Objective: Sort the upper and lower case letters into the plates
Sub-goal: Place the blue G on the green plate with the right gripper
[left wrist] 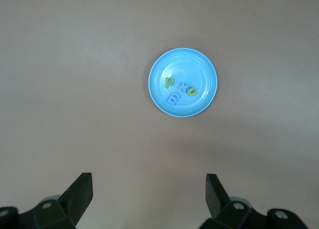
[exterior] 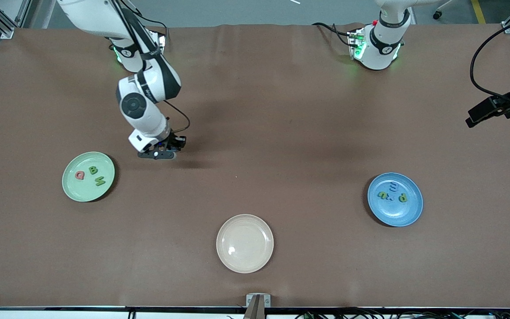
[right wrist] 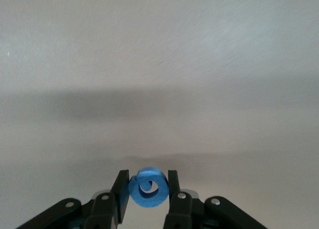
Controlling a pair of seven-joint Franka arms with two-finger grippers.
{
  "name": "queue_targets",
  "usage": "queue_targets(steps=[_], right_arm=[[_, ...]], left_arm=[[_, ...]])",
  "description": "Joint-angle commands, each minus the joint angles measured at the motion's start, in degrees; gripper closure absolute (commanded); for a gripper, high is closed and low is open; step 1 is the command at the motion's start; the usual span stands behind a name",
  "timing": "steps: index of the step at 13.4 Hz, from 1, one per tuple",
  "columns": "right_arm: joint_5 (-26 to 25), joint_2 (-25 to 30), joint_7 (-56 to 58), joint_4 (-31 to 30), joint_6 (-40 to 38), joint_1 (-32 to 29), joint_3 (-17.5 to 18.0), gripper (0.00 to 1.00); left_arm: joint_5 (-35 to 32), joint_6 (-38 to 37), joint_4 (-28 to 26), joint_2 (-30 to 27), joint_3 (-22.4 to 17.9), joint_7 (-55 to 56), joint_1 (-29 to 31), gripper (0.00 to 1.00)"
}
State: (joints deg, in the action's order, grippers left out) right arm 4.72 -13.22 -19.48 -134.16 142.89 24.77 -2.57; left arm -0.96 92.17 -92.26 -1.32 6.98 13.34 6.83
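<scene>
Your right gripper hangs over bare brown table, just beside the light green plate on the side toward the middle of the table. In the right wrist view its two fingers are pinched together on a blue foam letter, a round ring-shaped piece held on edge, its open face turned toward the wrist camera and both flat pads pressing its rim. It looks like an O or similar round letter; you cannot tell upper or lower case from here.

The green plate lies toward the right arm's end of the table and holds a pink Q, a green B and a green M.

The blue plate lies toward the left arm's end and holds small green and blue letters, clustered near its middle.

A cream plate sits between the two, nearer the front camera.

Your left gripper waits high over the blue plate, its fingers spread wide apart and holding nothing.
</scene>
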Motion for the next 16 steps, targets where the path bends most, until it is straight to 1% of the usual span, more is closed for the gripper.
queue_targets(steps=[1, 3, 5, 8, 10, 13, 16], right_arm=[[-0.2, 4.9, 9.7, 1.9, -8.4, -7.2, 0.5, 0.86], [-1.5, 5.4, 18.0, 2.3, -9.2, -12.7, 0.5, 0.87], [-3.1, 4.7, 25.4, 3.2, -8.9, -18.4, 0.5, 0.87], [-3.1, 3.2, 34.7, 5.5, -8.7, -24.3, 0.6, 0.87], [-3.1, 0.6, 38.4, 6.6, -8.0, -26.7, 0.6, 0.87], [-3.1, -3.4, 42.7, 6.6, -3.7, -29.2, 0.6, 0.87], [-3.0, -6.1, 45.5, 7.0, -1.2, -30.5, 0.6, 0.86]], left_arm=[[0.6, 0.9, -0.3, 0.4, 0.1, -1.3, -0.1, 0.00], [0.6, 0.9, -0.4, 0.5, 0.2, -1.3, 0.0, 0.00], [0.5, 0.9, 0.1, 0.7, 0.2, -1.2, -0.2, 0.00], [0.6, 1.0, 0.1, 1.1, 0.3, -1.0, -0.2, 0.00], [0.6, 1.0, 0.1, 1.1, 0.3, -1.0, -0.3, 0.00], [0.6, 1.0, 0.0, 1.2, 0.4, -1.0, -0.5, 0.00], [0.7, 1.0, 0.2, 1.7, 0.8, -0.2, -0.6, 0.00]])
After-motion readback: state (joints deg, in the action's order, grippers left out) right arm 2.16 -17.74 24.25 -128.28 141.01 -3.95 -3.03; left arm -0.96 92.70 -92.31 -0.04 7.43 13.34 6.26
